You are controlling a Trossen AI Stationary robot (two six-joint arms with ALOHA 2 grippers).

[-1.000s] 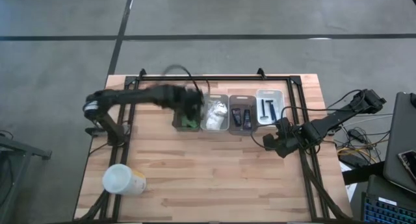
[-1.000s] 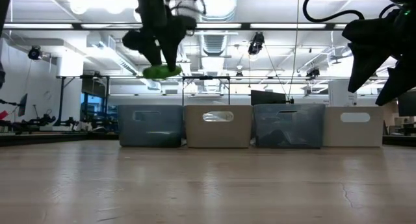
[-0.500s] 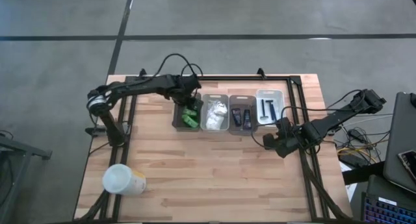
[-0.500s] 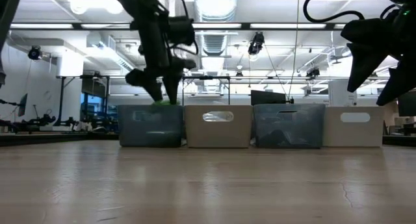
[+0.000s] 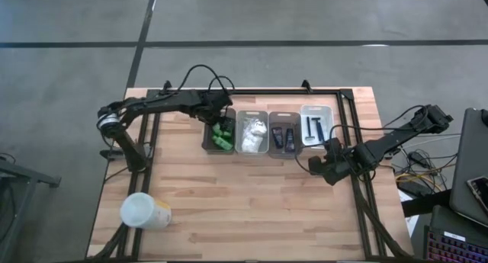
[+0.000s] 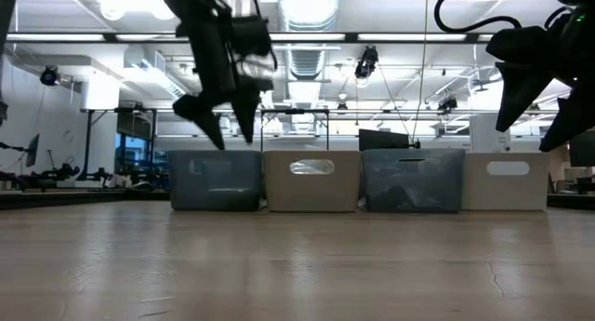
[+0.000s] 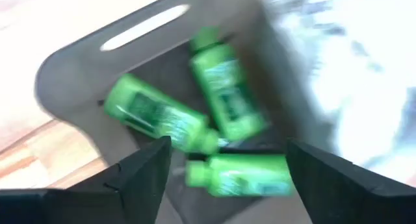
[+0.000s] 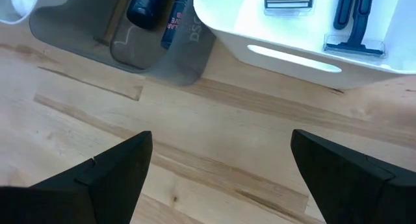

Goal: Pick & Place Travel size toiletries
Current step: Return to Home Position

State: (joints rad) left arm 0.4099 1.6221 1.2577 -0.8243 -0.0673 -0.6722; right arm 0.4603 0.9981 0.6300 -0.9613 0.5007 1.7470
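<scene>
- Green bottles [image 7: 224,97]: three, lying flat at different angles inside the dark bin [image 5: 204,141] at the left end of the row of four.
- White packets [image 5: 253,132]: in the second bin [image 5: 252,152], just beside the first.
- Black tubes [image 5: 284,136]: in the third bin [image 5: 284,154].
- Razors [image 5: 315,127]: in the white bin [image 5: 318,108] at the right end.
- Left gripper [image 6: 228,133]: you see it hanging above the dark bin, clear of its rim, fingers spread and holding nothing.
- Right gripper [image 8: 221,138]: above the bare wooden surface [image 5: 252,210], near the third and white bins on your right side, fingers spread and empty.
- White cylinder [image 5: 143,211]: upright near the front left corner, well apart from the bins.
</scene>
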